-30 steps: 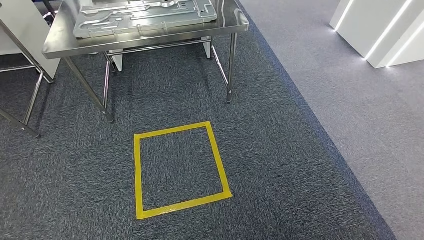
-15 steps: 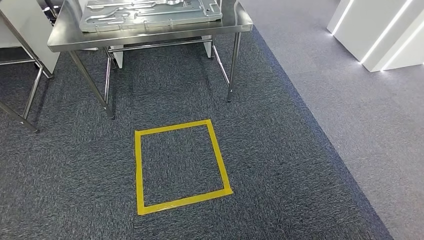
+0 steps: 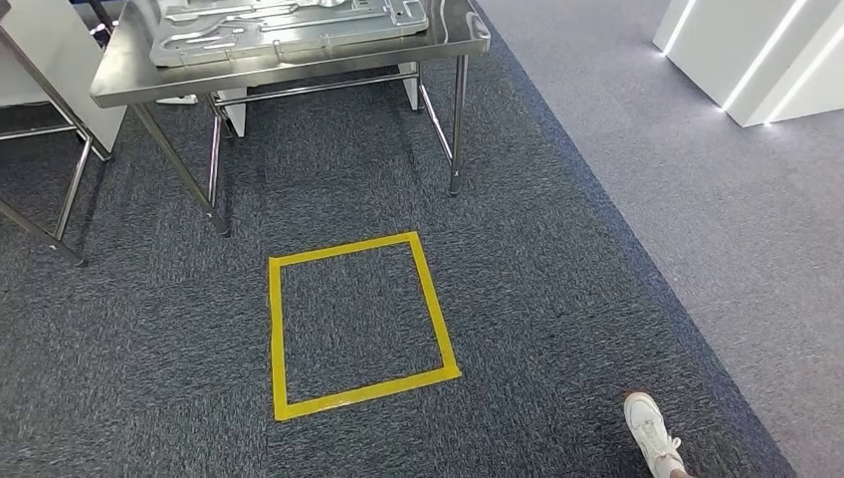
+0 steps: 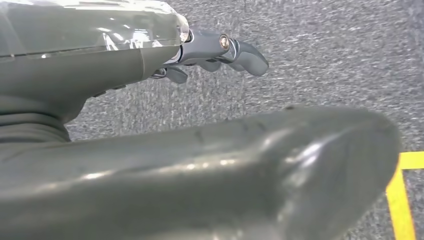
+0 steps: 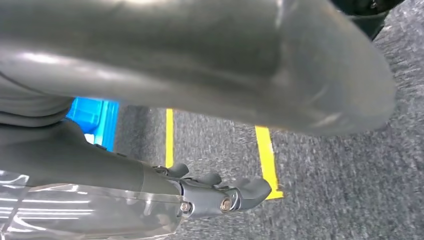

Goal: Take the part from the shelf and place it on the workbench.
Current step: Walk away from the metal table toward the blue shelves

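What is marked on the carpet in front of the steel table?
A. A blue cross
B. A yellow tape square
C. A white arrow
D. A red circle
B: a yellow tape square outlines a patch of the dark carpet just in front of the steel table, which bears a metal part.

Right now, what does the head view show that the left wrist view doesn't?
Head view: the steel workbench with a metal part lying on it, the whole yellow tape square, a person's white shoe and white panels.
Left wrist view: the left hand, holding nothing, fingers partly curled.
Both: grey carpet and yellow tape.
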Robot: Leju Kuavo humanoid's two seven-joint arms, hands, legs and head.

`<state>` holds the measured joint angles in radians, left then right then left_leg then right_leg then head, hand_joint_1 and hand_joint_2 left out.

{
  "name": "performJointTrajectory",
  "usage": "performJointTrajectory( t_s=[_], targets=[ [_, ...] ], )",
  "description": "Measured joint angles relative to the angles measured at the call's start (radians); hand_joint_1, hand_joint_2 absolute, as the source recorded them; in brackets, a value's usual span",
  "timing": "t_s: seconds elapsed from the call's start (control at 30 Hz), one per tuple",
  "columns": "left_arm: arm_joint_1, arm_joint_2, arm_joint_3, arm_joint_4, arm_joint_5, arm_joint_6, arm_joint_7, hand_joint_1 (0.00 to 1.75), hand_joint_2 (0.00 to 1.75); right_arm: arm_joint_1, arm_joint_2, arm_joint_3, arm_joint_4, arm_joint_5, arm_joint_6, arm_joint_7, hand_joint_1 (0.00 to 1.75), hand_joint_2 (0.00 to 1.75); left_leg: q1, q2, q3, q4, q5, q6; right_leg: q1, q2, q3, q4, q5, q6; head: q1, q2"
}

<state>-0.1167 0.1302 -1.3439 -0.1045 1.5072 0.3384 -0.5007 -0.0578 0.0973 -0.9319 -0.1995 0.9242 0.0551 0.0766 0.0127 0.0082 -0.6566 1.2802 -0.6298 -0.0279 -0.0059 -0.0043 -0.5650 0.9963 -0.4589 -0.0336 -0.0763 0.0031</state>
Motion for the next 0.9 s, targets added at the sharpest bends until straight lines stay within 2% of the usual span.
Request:
performJointTrajectory(
  t_s=[0.03,0.07,0.13,0.17,0.2,0.23,0.3,0.33,0.37,0.4,0.47,0.5,0.53,0.57,0.6,0.63,0.67,0.7,0.73,0.77,0.83,0.9],
  targets=[
    [0.000,0.000,0.000,0.000,0.000,0.000,0.001,0.00,0.00,0.000,0.000,0.000,0.000,0.003,0.000,0.004,0.00,0.00,0.000,0.000,0.004,0.009,0.003,0.001,0.002,0.000,-0.004,0.001,0.004,0.000,0.000,0.000],
    [0.000,-0.001,-0.001,0.000,0.000,0.000,0.001,0.00,0.00,0.000,0.000,0.000,0.000,0.006,0.001,0.007,0.00,0.00,0.000,0.000,0.030,-0.026,0.024,0.003,0.003,0.000,-0.007,0.002,0.006,0.002,0.000,0.000],
    [-0.001,-0.001,-0.002,0.000,0.000,0.000,0.002,0.00,0.00,-0.001,0.000,0.000,0.000,0.010,0.004,0.013,0.00,0.00,-0.003,0.014,0.117,-0.174,0.083,0.012,0.005,-0.005,-0.010,0.005,0.010,0.005,0.000,0.000],
    [-0.004,-0.001,-0.003,0.000,0.000,0.000,0.004,0.00,0.00,-0.001,0.000,0.000,0.000,0.014,0.008,0.016,0.00,0.00,-0.006,0.025,0.151,-0.239,0.101,0.018,0.007,-0.010,-0.010,0.008,0.011,0.007,0.000,0.000],
    [-0.007,-0.001,-0.004,0.000,0.000,0.000,0.006,0.00,0.00,0.000,0.000,0.000,0.000,0.019,0.012,0.019,0.00,0.00,-0.008,0.033,0.171,-0.280,0.111,0.023,0.009,-0.016,-0.011,0.010,0.012,0.011,0.000,0.000],
    [-0.010,-0.002,-0.006,0.000,0.000,0.000,0.008,0.00,0.00,0.001,-0.001,0.000,0.000,0.024,0.016,0.022,0.00,0.00,-0.011,0.037,0.175,-0.297,0.112,0.028,0.010,-0.020,-0.012,0.012,0.014,0.015,0.000,0.000],
    [-0.008,-0.003,-0.008,0.000,0.000,0.000,0.013,0.00,0.00,0.000,-0.001,0.001,0.000,0.035,0.022,0.027,0.00,0.00,-0.012,0.023,0.170,-0.300,0.121,0.037,0.009,-0.030,-0.013,0.012,0.017,0.027,0.000,0.000],
    [-0.006,-0.004,-0.009,0.000,0.000,0.000,0.015,0.00,0.00,-0.001,-0.002,0.002,0.000,0.038,0.023,0.028,0.00,0.00,-0.010,0.017,0.169,-0.302,0.127,0.043,0.008,-0.028,-0.015,0.019,0.010,0.033,0.000,0.000],
    [-0.006,-0.005,-0.010,0.000,0.000,0.000,0.018,0.00,0.00,-0.001,-0.003,0.002,0.000,0.042,0.024,0.030,0.00,0.00,-0.008,0.012,0.167,-0.305,0.133,0.049,0.007,-0.022,-0.024,0.040,-0.009,0.039,0.000,0.000],
    [-0.006,-0.007,-0.012,0.000,0.000,0.000,0.021,0.00,0.00,-0.001,-0.005,0.003,0.000,0.044,0.025,0.032,0.00,0.00,-0.006,0.007,0.163,-0.306,0.139,0.053,0.005,-0.013,-0.043,0.085,-0.041,0.044,0.000,0.000],
    [-0.006,-0.010,-0.014,0.000,0.000,0.000,0.027,0.00,0.00,0.000,-0.006,0.004,0.000,0.050,0.024,0.039,0.00,0.00,-0.007,-0.006,0.152,-0.305,0.147,0.058,0.001,-0.002,-0.099,0.220,-0.118,0.050,0.000,0.000],
    [-0.004,-0.011,-0.015,0.000,0.000,0.000,0.029,0.00,0.00,0.000,-0.006,0.004,0.000,0.052,0.022,0.044,0.00,0.00,-0.007,-0.013,0.147,-0.303,0.150,0.058,0.000,-0.001,-0.124,0.280,-0.142,0.051,0.000,0.000],
    [-0.003,-0.012,-0.015,0.000,0.000,0.000,0.031,0.00,0.00,0.000,-0.006,0.005,0.000,0.055,0.020,0.048,0.00,0.00,-0.007,-0.021,0.142,-0.301,0.152,0.057,-0.001,-0.001,-0.133,0.308,-0.146,0.051,0.000,0.000],
    [-0.002,-0.013,-0.016,0.000,0.000,0.000,0.032,0.00,0.00,0.000,-0.006,0.006,0.000,0.056,0.019,0.052,0.00,0.00,-0.007,-0.030,0.139,-0.298,0.153,0.056,-0.001,0.000,-0.123,0.297,-0.131,0.050,0.000,0.000],
    [-0.001,-0.014,-0.016,0.000,0.000,0.000,0.033,0.00,0.00,0.001,-0.007,0.007,0.000,0.057,0.017,0.054,0.00,0.00,-0.007,-0.039,0.137,-0.296,0.153,0.055,-0.002,0.003,-0.096,0.250,-0.102,0.048,0.000,0.000],
    [-0.002,-0.016,-0.016,0.000,0.000,0.000,0.033,0.00,0.00,0.001,-0.008,0.007,0.000,0.057,0.017,0.056,0.00,0.00,-0.007,-0.048,0.137,-0.293,0.153,0.053,-0.002,0.015,-0.058,0.179,-0.066,0.045,0.000,0.000],
    [-0.003,-0.018,-0.016,0.000,0.000,-0.001,0.034,0.00,0.00,0.001,-0.009,0.008,0.000,0.057,0.017,0.058,0.00,0.00,-0.008,-0.057,0.135,-0.290,0.153,0.049,-0.003,0.041,-0.021,0.108,-0.042,0.042,0.000,0.000],
    [-0.004,-0.020,-0.016,0.000,0.000,-0.001,0.034,0.00,0.00,0.000,-0.010,0.008,0.000,0.057,0.018,0.059,0.00,0.00,-0.008,-0.065,0.131,-0.288,0.153,0.044,-0.004,0.063,0.004,0.055,-0.027,0.039,0.000,0.000],
    [-0.006,-0.021,-0.017,0.000,0.000,-0.001,0.034,0.00,0.00,0.000,-0.011,0.008,0.000,0.057,0.018,0.062,0.00,0.00,-0.008,-0.074,0.127,-0.286,0.154,0.038,-0.004,0.079,0.017,0.024,-0.022,0.036,0.000,0.000],
    [-0.008,-0.022,-0.018,0.000,-0.001,-0.002,0.035,0.00,0.00,0.000,-0.012,0.008,0.000,0.057,0.018,0.065,0.00,0.00,-0.007,-0.084,0.122,-0.286,0.157,0.031,-0.003,0.084,0.020,0.014,-0.024,0.034,0.000,0.000],
    [-0.009,-0.022,-0.021,0.000,-0.001,-0.003,0.039,0.00,0.00,-0.001,-0.011,0.008,0.000,0.057,0.018,0.071,0.00,0.00,-0.004,-0.097,0.115,-0.282,0.157,0.018,-0.004,0.059,0.020,0.009,-0.020,0.024,0.000,0.000],
    [-0.010,-0.022,-0.028,0.000,-0.002,-0.004,0.046,0.00,0.00,0.000,-0.011,0.008,0.000,0.059,0.015,0.077,0.00,0.00,-0.004,-0.070,0.089,-0.229,0.122,0.009,-0.007,0.033,0.021,0.003,-0.016,0.011,0.000,0.000]
  ],
)
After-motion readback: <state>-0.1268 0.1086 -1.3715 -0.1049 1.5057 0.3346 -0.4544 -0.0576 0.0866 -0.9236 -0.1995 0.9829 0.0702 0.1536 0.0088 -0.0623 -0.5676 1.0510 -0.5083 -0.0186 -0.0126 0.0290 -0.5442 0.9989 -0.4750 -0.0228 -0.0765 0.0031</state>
